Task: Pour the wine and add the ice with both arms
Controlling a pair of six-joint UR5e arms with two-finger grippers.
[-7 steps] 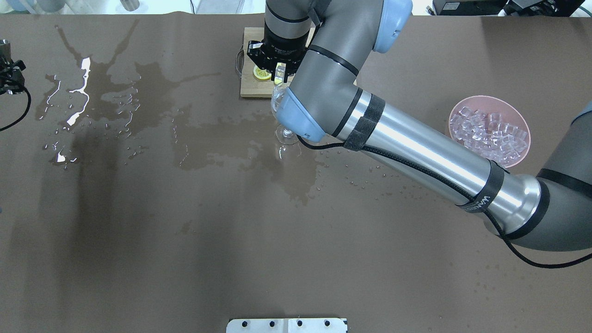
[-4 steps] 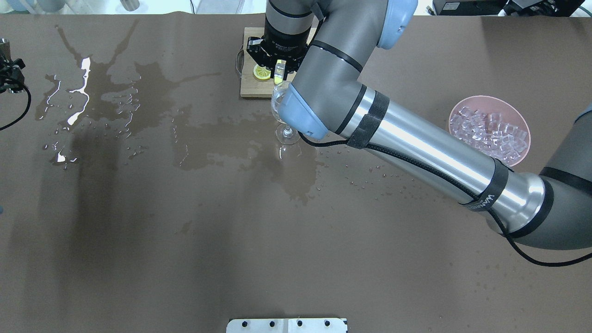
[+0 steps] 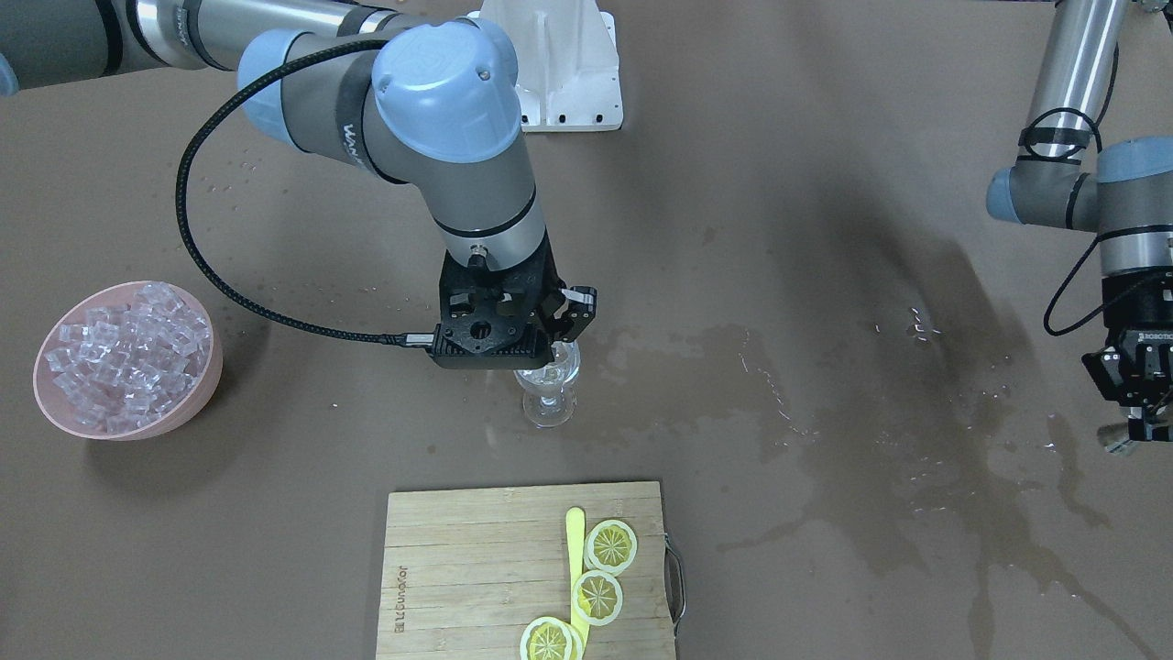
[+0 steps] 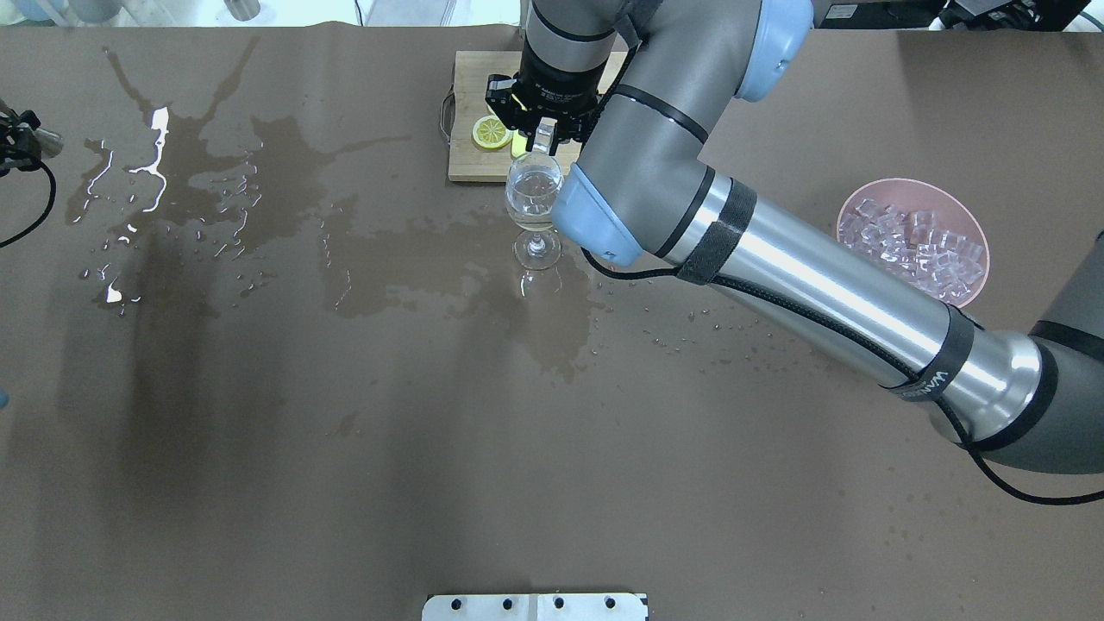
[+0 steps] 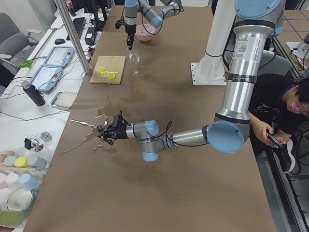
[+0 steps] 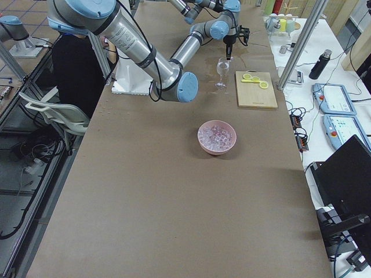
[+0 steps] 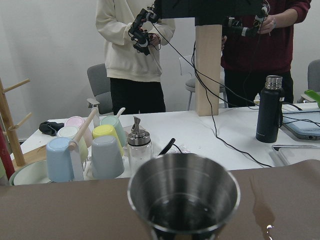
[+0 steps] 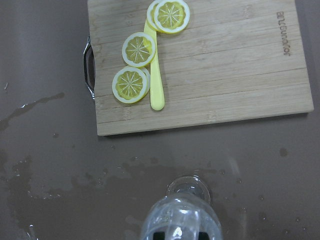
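My right gripper [image 4: 543, 131] hangs just above the rim of a clear stemmed wine glass [image 4: 535, 194] and is shut on one clear ice cube [image 4: 544, 136]. The glass [image 3: 547, 392] stands upright on the wet table; how much wine it holds I cannot tell. The rest of the ice [image 4: 912, 241] is heaped in a pink bowl [image 4: 973, 293] at the right. My left gripper [image 3: 1133, 420] is at the far left edge, shut on a small steel cup [image 7: 183, 200]. The cup is tilted, with only a wet sheen at its bottom.
A wooden cutting board [image 4: 466, 159] with lemon slices [image 8: 139, 49] and a yellow stick [image 8: 156, 80] lies just beyond the glass. Dark spill patches and bright puddles [image 4: 155, 172] cover the table's left and middle. A white bracket [image 3: 564, 64] sits at the robot's base.
My right gripper has moved a little to the right with the cube and now sits over the glass. At the left edge the steel cup has shifted and tilted.
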